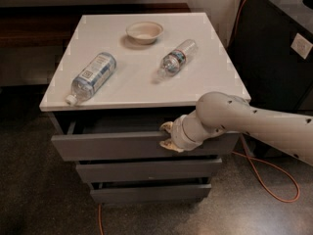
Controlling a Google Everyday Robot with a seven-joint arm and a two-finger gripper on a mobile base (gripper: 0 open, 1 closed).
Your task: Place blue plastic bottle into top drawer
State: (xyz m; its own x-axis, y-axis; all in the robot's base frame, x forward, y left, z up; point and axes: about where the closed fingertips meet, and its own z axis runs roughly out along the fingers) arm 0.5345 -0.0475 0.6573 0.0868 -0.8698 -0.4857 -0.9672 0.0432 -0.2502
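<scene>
The blue plastic bottle (93,76) lies on its side at the left of the white cabinet top (137,89), white cap toward the front edge. Just under that top, the top drawer (107,146) stands pulled out a little, with a dark gap showing behind its grey front. My gripper (167,136) is at the upper edge of the drawer front, right of centre. One finger sits behind the panel and one in front, shut on it. The pale arm comes in from the right.
A slimmer clear bottle (177,58) lies right of centre on the top, and a cream bowl (144,32) sits at the back. Two narrower grey drawers (146,170) are below. A black cabinet (279,58) stands at right, with an orange cable (274,180) on the floor.
</scene>
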